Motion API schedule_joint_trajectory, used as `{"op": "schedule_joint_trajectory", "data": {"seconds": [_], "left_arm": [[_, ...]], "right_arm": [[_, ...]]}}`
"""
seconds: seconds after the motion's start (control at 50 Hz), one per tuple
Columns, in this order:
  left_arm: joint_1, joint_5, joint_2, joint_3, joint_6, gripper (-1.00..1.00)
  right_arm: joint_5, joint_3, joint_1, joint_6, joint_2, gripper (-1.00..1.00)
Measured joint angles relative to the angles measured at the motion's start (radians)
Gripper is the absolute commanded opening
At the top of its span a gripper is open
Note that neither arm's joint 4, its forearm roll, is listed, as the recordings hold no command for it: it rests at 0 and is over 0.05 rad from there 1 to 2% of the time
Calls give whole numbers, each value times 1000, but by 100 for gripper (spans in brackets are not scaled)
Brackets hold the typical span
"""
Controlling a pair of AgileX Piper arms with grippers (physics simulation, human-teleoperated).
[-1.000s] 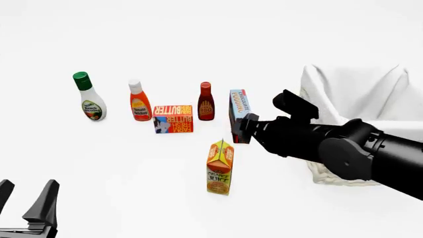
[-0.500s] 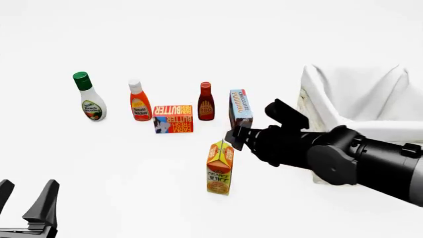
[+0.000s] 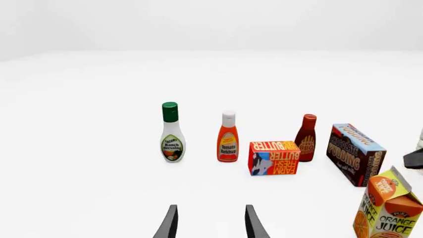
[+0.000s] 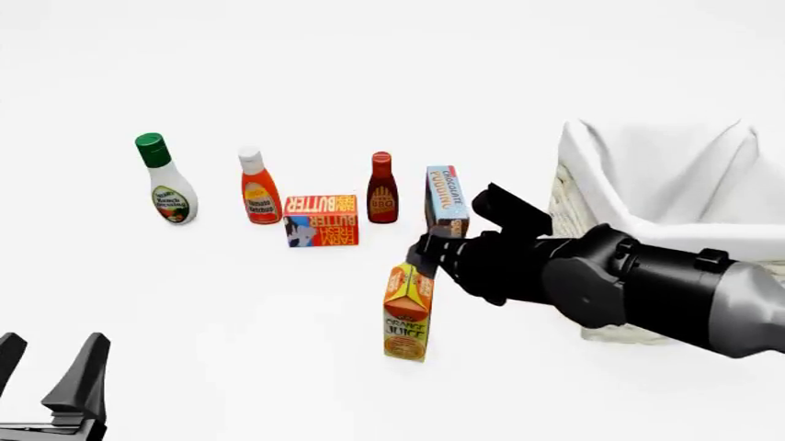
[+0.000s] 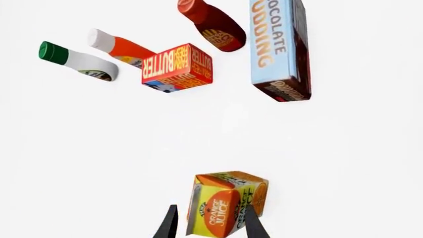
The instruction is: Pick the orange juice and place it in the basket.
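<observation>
The orange juice [image 4: 407,314] is a small orange and yellow gable-top carton standing upright on the table in the front view. My right gripper [image 4: 425,252] hangs just above and behind its peak. In the right wrist view the carton [image 5: 226,203] sits between the two open fingertips of that gripper [image 5: 211,225], and no contact shows. The basket [image 4: 574,152], cream wicker with white cloth over its rim, stands at the right, partly hidden by my right arm. My left gripper [image 4: 44,369] is open and empty at the near left corner, far from the carton [image 3: 390,208].
Behind the carton stand a chocolate pudding box [image 4: 446,199], a dark sauce bottle [image 4: 381,188], a butter box [image 4: 322,220], a ketchup bottle [image 4: 259,187] and a ranch bottle [image 4: 164,181]. The pudding box is close to my right gripper.
My right arm has swung left and down from beside the pudding box to just over the orange juice carton's top. The left gripper and all the groceries have stayed still.
</observation>
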Motion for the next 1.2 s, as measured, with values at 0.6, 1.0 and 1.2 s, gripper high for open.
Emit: {"op": "schedule_joint_trajectory", "data": {"seconds": [0.6,1.0,1.2], "left_arm": [[0,0,0,0,0,100],[0,0,0,0,0,100],[0,0,0,0,0,100]], "right_arm": [[-36,2,29,30,78,100],[-91,27,61,67,123,100],[-111,27,70,72,133,-100]]}}
